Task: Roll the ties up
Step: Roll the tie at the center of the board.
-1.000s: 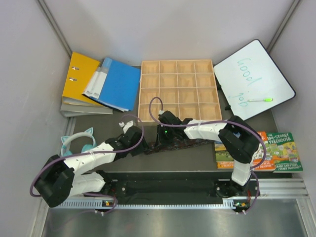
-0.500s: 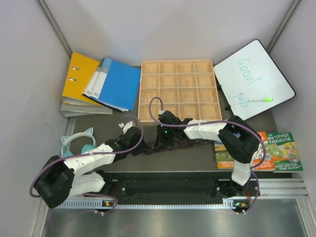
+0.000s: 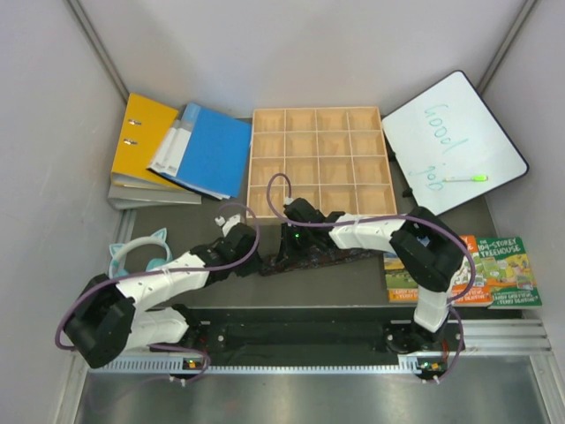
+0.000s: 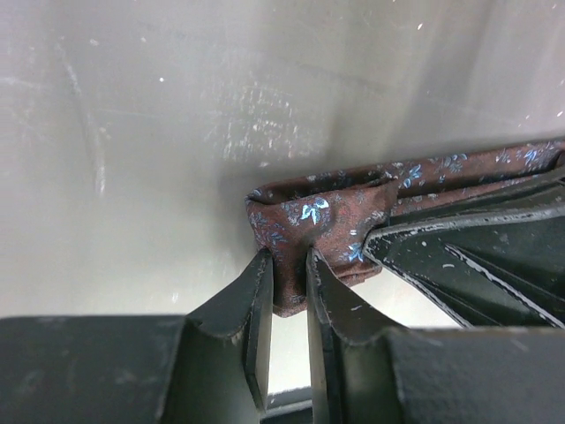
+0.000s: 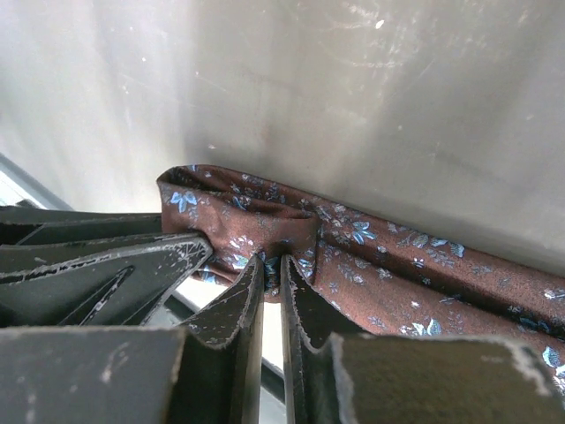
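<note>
tie (image 4: 318,212) between left pincer (image 4: 287,265) jaws

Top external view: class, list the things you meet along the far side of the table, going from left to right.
yellow binder → blue folder → wooden grid tray → whiteboard

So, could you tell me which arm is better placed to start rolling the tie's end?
Left, probably. The left tool pinches the folded end of the tie itself, so it could turn that end over. The right tool grips just beside it, toward the flat length.
</note>
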Available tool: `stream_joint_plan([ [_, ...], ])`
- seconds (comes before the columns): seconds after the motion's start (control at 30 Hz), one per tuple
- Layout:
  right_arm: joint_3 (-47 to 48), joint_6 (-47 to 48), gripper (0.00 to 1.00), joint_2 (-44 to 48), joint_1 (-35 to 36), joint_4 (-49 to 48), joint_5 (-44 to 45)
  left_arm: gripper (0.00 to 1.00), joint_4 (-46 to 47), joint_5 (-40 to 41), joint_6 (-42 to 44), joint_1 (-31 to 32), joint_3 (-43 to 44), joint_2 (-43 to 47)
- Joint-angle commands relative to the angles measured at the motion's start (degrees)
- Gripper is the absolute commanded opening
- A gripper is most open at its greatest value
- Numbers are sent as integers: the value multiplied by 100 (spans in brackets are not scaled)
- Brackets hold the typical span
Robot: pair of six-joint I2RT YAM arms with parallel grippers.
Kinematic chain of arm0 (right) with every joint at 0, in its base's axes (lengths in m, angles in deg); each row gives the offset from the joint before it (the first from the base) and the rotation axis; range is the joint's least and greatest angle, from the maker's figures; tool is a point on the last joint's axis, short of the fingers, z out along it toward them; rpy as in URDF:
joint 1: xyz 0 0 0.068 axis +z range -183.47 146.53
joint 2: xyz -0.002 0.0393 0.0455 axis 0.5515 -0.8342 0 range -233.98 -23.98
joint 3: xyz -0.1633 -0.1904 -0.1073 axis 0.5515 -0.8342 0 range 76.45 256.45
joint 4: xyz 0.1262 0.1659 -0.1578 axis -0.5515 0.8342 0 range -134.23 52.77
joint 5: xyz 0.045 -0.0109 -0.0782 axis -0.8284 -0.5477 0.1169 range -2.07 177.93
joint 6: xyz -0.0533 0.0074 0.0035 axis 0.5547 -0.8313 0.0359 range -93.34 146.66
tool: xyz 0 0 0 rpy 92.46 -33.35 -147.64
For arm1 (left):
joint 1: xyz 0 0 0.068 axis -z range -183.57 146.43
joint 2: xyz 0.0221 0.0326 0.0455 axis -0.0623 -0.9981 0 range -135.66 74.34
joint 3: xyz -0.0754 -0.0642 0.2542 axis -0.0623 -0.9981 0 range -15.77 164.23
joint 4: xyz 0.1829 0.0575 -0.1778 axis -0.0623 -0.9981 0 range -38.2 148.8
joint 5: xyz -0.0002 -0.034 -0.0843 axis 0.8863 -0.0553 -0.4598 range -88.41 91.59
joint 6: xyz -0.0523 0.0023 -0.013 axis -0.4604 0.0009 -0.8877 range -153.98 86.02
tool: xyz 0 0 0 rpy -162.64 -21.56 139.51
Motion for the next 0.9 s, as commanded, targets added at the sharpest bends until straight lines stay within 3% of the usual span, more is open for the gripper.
stream_joint_plan([
  [0.0, -175, -81, 6, -220, 59, -177, -129, 0, -1069, 40, 391, 69, 328, 160],
  [0.4, 194, -275, 12, -430, 288, -301, -401, 0, -1809, 75, 691, 78, 987, 328],
  [0.87, 220, -187, 15, -430, 297, -81, -278, 0, -1721, -39, 585, 385, 1497, -154],
])
